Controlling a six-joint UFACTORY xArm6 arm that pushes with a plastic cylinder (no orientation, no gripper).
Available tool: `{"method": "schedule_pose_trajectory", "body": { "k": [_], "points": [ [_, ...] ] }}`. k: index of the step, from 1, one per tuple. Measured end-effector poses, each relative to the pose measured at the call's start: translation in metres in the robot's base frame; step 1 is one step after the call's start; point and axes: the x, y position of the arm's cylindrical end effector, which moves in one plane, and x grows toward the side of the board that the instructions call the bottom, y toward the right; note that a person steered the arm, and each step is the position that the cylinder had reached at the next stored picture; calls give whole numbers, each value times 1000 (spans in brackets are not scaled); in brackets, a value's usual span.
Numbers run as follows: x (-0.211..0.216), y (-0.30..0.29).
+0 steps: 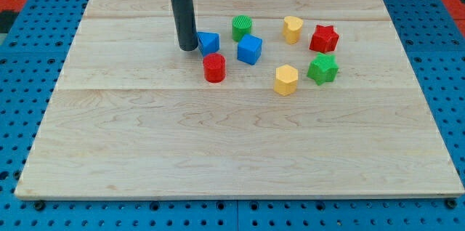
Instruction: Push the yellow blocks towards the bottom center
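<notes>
Two yellow blocks lie right of centre on the wooden board: a yellow hexagonal block (286,80) and, higher up, a yellow heart-like block (292,29). My tip (188,47) stands at the upper left of the group, touching or almost touching the left side of a small blue block (208,42). It is well to the left of both yellow blocks.
A red cylinder (214,67) sits just below the small blue block. A blue cube (249,49) and a green cylinder (242,27) lie in the middle. A red star (324,39) and a green star (322,68) lie at the right. The wooden board (218,151) rests on a blue pegboard.
</notes>
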Motion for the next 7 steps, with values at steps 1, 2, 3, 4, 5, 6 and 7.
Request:
{"method": "schedule_pose_trajectory", "body": {
  "k": [1, 2, 3, 4, 5, 6, 7],
  "points": [
    [-2, 0],
    [-10, -1],
    [-24, -2],
    [-36, 5],
    [-85, 25],
    [-101, 93],
    [-77, 196]
  ]
}}
